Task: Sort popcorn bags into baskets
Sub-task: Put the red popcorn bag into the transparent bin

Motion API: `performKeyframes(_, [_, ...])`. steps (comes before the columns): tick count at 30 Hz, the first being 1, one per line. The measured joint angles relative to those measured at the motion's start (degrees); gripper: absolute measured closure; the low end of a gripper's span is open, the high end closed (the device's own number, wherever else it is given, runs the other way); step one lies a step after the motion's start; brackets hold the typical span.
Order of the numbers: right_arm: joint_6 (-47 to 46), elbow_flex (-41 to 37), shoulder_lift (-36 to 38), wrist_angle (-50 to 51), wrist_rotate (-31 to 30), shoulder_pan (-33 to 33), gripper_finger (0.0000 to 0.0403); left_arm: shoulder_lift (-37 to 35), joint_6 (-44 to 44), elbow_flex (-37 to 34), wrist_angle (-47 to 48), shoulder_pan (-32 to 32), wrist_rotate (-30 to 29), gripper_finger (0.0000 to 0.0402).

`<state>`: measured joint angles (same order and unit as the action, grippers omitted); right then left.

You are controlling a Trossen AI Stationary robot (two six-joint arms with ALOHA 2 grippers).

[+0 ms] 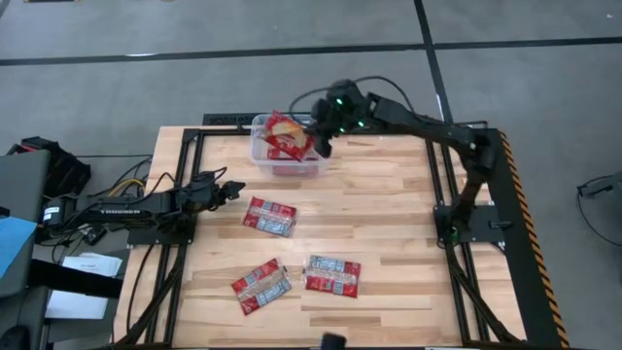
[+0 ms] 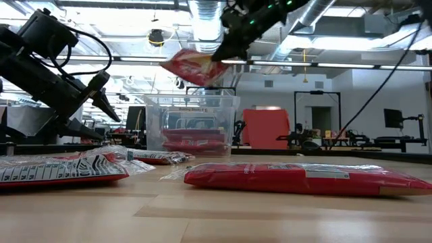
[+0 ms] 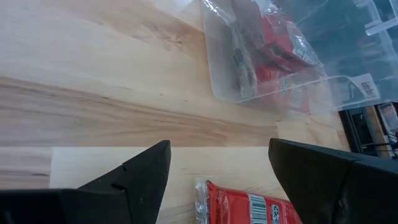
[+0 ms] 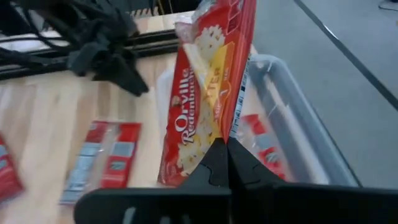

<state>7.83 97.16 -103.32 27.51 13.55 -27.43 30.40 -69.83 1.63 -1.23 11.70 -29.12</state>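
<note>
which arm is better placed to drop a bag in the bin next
Right: its hand is shut on a red popcorn bag above the clear plastic bin. The left hand waits open and empty, beside the bin.

Both arms in view; right working, left waiting.

I see the right arm reaching from its base at the table's right side across toward the far edge, wrist raised well above the table, the right gripper (image 1: 321,137) with fingers (image 4: 214,165) pinched together on a popcorn bag (image 4: 208,93). The left arm lies low and stretched along the left side, its left gripper (image 1: 231,190) with fingers (image 3: 140,180) spread apart, holding nothing.
</note>
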Motion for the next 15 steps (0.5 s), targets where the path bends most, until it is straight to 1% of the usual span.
performKeyframes(7, [6.3,13.3,-13.3,7.8,0.1,-3.4,0.0402,0.0,0.0,0.0,0.0,0.0,1.3,0.014])
performKeyframes(12, [11.0,20.8,-21.3,16.3,0.3,-4.6,0.0402,0.0,-0.1,0.0,0.0,0.0,2.2,0.014])
performKeyframes(15, [13.2,24.9,-24.8,20.5,1.0,-5.0,0.0402,0.0,-0.1,0.0,0.0,0.0,2.3,0.014])
